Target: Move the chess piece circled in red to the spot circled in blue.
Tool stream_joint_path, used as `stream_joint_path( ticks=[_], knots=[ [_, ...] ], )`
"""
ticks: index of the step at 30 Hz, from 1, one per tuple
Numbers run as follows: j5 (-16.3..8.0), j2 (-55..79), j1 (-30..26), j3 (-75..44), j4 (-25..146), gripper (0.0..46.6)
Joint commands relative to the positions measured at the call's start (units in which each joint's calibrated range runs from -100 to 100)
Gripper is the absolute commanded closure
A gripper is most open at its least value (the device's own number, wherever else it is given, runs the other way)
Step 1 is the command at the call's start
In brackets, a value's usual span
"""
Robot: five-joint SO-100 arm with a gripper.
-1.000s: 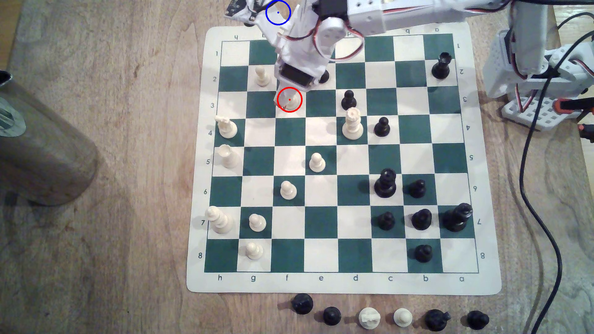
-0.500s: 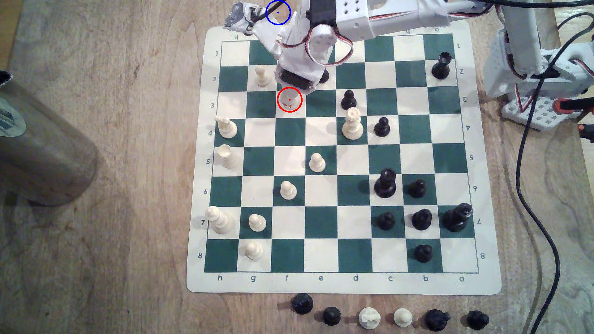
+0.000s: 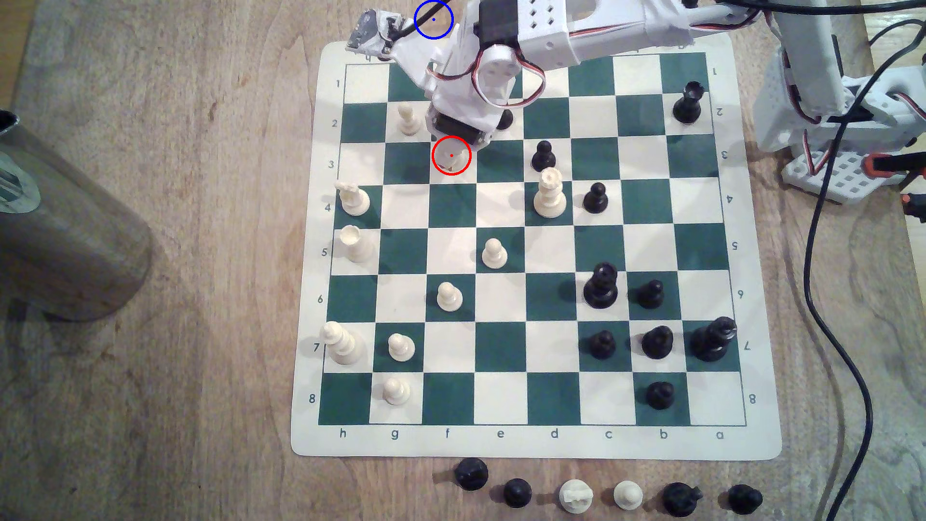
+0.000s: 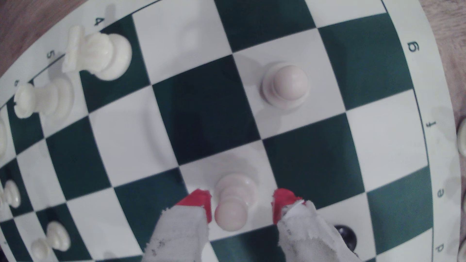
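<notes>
straddling the white pawn (image 4: 233, 201) on its white square, the pincer (image 4: 240, 205) stands wide, tips (image 4: 198, 199) not gripping

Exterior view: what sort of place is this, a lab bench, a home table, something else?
Probably a hobby or home tabletop robot setup, though I can't be sure. A roll-up chess mat lies on a wood-grain table, a small white 3D-printed arm reaches over it, and loose black cables trail across the wood.

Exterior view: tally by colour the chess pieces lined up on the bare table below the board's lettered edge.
Black pieces: 4
White pieces: 2
Total: 6
</notes>
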Motion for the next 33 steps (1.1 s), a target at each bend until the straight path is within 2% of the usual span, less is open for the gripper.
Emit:
stream_joint_path(
  ticks=[1,7,9,25,33],
  knots=[
    [-0.20,-2.07,-0.30,-4.50,0.00,35.7],
    [-0.24,-1.90,-0.61,-4.68,0.08,41.9],
    [-0.15,-1.90,-0.77,-4.68,0.17,46.4],
    [-1.17,-9.54,-0.85,-10.66,4.51,46.4],
    [2.59,-7.25,4.39,-31.42,14.74,46.4]
  ],
)
